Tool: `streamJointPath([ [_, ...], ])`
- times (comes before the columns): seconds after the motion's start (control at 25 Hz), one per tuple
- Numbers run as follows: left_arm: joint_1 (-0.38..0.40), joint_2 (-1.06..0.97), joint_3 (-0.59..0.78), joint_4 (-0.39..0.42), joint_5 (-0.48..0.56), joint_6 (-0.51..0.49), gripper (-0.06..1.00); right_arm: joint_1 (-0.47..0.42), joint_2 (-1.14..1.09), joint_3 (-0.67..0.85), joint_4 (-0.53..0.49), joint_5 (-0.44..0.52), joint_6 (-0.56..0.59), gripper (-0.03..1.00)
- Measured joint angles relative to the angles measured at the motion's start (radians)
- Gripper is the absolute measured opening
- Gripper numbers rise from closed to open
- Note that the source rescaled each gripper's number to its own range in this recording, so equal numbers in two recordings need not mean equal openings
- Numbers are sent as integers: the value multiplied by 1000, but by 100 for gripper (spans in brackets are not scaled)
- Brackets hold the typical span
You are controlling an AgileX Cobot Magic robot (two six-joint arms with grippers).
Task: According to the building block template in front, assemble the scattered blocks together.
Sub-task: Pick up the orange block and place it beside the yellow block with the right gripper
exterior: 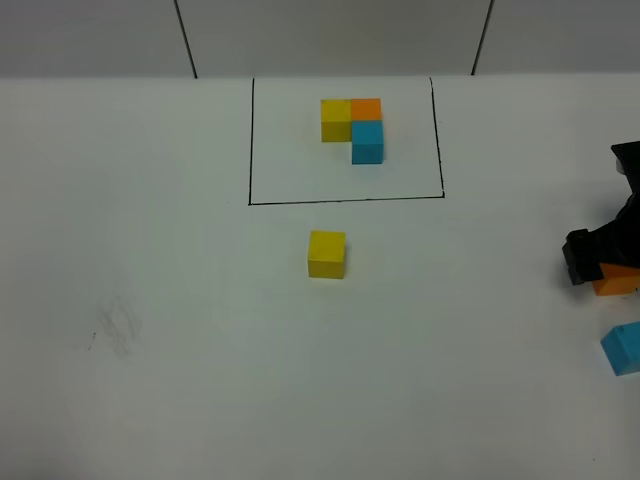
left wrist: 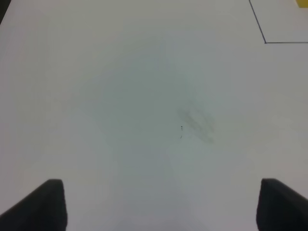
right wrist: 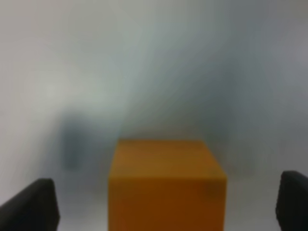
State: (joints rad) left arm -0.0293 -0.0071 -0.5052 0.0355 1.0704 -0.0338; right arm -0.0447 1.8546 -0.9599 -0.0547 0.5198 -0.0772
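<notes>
Inside a thin black outline [exterior: 345, 200], the building block template is an L of yellow [exterior: 336, 120], orange [exterior: 366, 108] and light blue [exterior: 367, 142] cubes. Of the scattered blocks, the yellow cube [exterior: 327, 254] sits alone below the outline. The orange cube [exterior: 616, 283] is at the right edge, partly under my right gripper [exterior: 603, 266], and the light blue cube [exterior: 622, 347] lies just below it. In the right wrist view the orange cube [right wrist: 166, 185] stands between the spread fingers [right wrist: 31, 204] with gaps on both sides. My left gripper [left wrist: 166, 207] is open over bare table.
The white table [exterior: 150, 250] carries a faint grey smudge [exterior: 118, 328], which the left wrist view also shows [left wrist: 196, 122]. A corner of the black outline [left wrist: 264, 42] appears in the left wrist view. A grey wall with dark seams runs behind the table.
</notes>
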Motion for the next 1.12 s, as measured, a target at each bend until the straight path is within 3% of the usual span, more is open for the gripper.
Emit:
streamJointPath([
  [0.12,0,0,0,0,0,0,68,0,29,-4,0,-6,-1,73],
  [0.16,0,0,0,0,0,0,68,0,35,-6,-1,-10,-1,63],
  [0.24,0,0,0,0,0,0,68,0,39,-8,-3,-23,-1,33],
  [0.28,0,0,0,0,0,0,68,0,39,-8,-4,-32,-1,11],
  [0.32,0,0,0,0,0,0,68,0,36,-9,-7,-37,-1,1],
  [0.52,0,0,0,0,0,0,68,23,-42,-9,-49,-37,-37,1],
  [0.6,0,0,0,0,0,0,68,60,-92,-10,-51,-26,-120,1],
  [0.88,0,0,0,0,0,0,68,274,-87,-124,36,108,-568,1],
  [1.12,0,0,0,0,0,0,68,424,43,-316,47,268,-682,1],
])
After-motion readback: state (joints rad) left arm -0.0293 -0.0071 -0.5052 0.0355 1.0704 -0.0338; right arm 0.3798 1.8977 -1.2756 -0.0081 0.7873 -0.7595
